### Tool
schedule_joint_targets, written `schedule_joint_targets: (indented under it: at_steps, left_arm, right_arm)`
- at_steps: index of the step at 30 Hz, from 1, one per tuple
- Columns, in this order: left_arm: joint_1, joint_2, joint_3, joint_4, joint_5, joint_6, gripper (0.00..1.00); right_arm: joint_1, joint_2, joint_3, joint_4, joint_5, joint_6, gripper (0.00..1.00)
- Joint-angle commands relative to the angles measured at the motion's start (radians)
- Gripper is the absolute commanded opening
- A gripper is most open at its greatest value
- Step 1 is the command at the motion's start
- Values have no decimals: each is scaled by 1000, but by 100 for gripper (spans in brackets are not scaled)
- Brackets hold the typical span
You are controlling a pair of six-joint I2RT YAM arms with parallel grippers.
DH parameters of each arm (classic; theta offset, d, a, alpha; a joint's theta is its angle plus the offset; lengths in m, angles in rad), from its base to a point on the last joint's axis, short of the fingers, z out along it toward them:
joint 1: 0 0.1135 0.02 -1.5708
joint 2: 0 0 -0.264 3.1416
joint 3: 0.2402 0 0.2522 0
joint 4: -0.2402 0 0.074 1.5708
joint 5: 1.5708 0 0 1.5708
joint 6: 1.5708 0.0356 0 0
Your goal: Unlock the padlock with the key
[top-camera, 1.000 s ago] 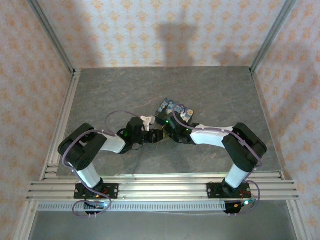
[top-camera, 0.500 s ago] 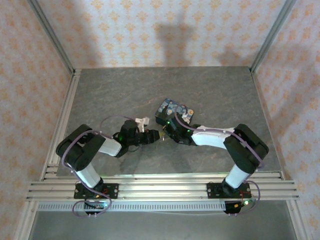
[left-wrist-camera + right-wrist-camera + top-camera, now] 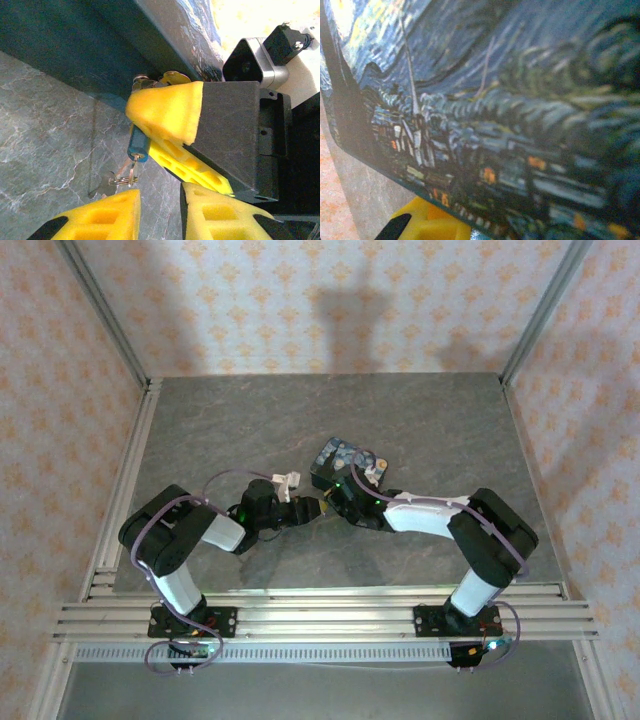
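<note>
So here's where I'm at: my right gripper (image 3: 145, 132) is pinched nearly shut on the padlock (image 3: 138, 146). It holds the blue body just off the side of the tin (image 3: 100, 45), with the shackle up at the tin's clasp (image 3: 172, 77). My left gripper (image 3: 160, 195) is partway open with nothing between the pads. The key (image 3: 107, 185) sits just ahead of one of its fingertips, low near the table (image 3: 45, 130), stuck in the keyhole at the bottom of the padlock, with a little ring (image 3: 125, 175) on its outer end. What worries me is that the key is off to one side of my left jaws, not between them. If I close from here, I reckon I either grab air or nudge the key sideways. These foam pads are fat next to that key, so I could easily catch the ring instead and have it flop around. And if I tug, the key pulls on the padlock and could twist it out of my right grip or drag the tin.
</note>
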Motion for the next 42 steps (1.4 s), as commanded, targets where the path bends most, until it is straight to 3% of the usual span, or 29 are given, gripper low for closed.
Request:
schedule_joint_targets:
  at_steps: [1,6,17,20,27,42]
  left_arm:
    - [3,23,14,49,0,0,27]
    - [4,28,19,45,-7,8,26]
    - [4,36,60,25,4,18,6]
    - [4,35,63,19,0,24,6]
    - [6,-38,41,-129,-39,95,30]
    - [14,-31,49,-133,-20,114,37]
  right_arm:
    - [-2,-40,-14,23,0,16,0]
    - [-3,-39,-13,22,-8,17,0]
    - [-2,-29,-11,37,-34,25,0]
    - [-2,-28,-10,37,-35,23,0]
    - [-2,-42,-24,27,-12,25,0]
    - [-5,-51,-25,22,-16,25,0]
